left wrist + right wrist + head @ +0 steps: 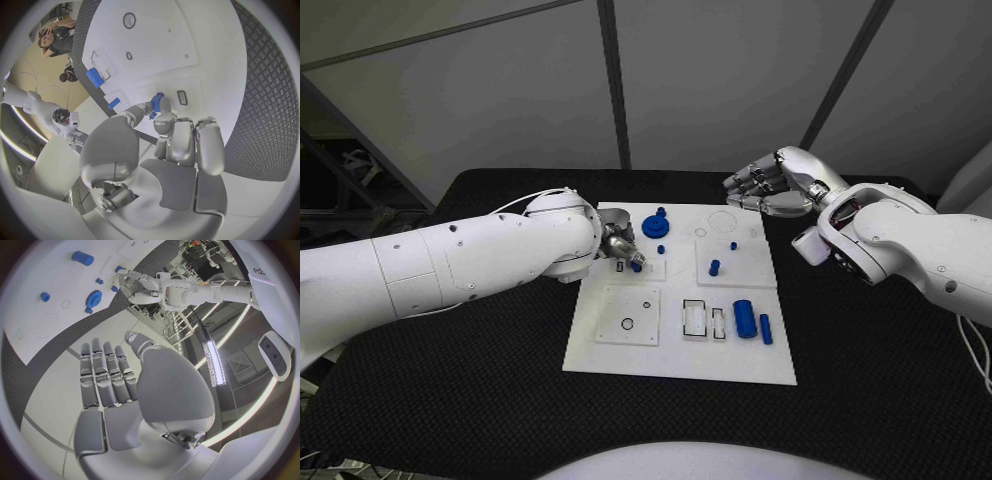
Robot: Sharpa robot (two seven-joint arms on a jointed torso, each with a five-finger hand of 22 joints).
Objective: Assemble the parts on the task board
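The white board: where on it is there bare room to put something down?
The task board is bare along its near edge, below the blue cylinder. It is crowded at the far left, where the left hand holds a small blue part beside the blue gear.

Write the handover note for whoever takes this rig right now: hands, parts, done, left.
Left hand: pinches a small blue part in its fingers over the task board, by a slot.
Right hand: holds nothing, fingers apart, off the board's far right corner.
Standing on the board: blue gear, blue peg.
Loose: blue cylinder and thin blue rod lying by the empty rectangular slots.
Left: seat the held part, then the loose ones.
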